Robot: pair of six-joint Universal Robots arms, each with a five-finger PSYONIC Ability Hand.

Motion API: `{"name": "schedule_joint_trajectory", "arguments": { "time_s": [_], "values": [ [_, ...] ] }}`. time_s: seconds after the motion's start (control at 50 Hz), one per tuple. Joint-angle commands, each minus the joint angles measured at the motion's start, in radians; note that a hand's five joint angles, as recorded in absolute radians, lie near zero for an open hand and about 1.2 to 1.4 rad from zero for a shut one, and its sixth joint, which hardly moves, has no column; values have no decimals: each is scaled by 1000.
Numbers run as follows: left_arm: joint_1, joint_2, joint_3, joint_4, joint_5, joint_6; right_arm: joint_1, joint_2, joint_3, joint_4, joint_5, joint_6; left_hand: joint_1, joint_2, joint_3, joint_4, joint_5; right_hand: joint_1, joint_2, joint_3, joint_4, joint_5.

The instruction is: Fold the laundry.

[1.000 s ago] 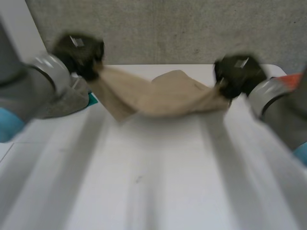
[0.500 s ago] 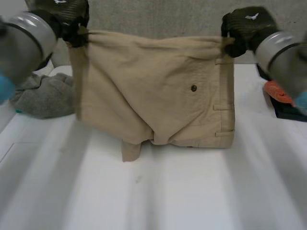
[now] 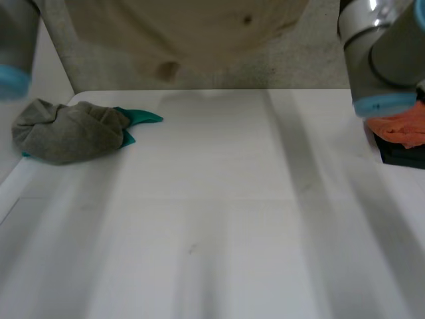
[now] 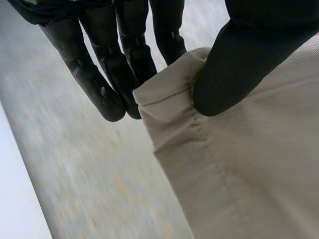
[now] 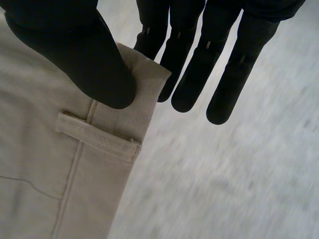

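A pair of beige shorts hangs in the air above the far side of the white table, its lower part showing a dark button. In the left wrist view my left hand pinches a corner of the shorts between thumb and straight fingers. My right hand pinches the waistband corner of the shorts the same way, just above a belt loop. My right forearm rises at the right of the head view.
A crumpled grey garment lies over a teal cloth at the table's left rear. An orange cloth sits on a dark object at the right edge. A grey wall stands behind the table.
Both hands have risen steeply with the shorts. The shorts went from bunched between my hands over the table, to hanging spread, to lifted high above it.
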Motion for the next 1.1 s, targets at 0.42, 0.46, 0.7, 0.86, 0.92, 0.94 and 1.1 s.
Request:
{"name": "schedule_joint_trajectory", "arguments": {
  "time_s": [0.42,0.46,0.7,0.86,0.92,0.94,1.1],
  "values": [
    [-177,59,-811,-324,-100,308,-85,-159,723,572,-137,-414,246,202,210,201,239,284,225,210,200,208],
    [-205,120,-853,-448,-97,308,-94,-208,753,718,-172,-550,246,202,210,201,239,284,225,210,200,208],
    [-294,199,-872,-782,-34,392,-172,-328,847,1124,-212,-925,246,202,210,201,239,284,225,210,200,208],
    [-199,-26,-485,-434,-45,420,-168,-235,686,889,-187,-611,246,202,210,201,239,284,225,210,200,208],
    [-167,-147,-294,-342,-54,406,-166,-193,623,754,-151,-489,246,202,210,201,239,284,225,210,200,208],
    [-159,-183,-248,-330,-56,400,-165,-170,596,684,-125,-453,246,202,210,201,239,284,225,210,200,208],
    [-144,-560,240,-331,-74,329,-139,17,476,346,-3,-458,246,202,210,201,239,284,225,210,200,208]
  ]
}}
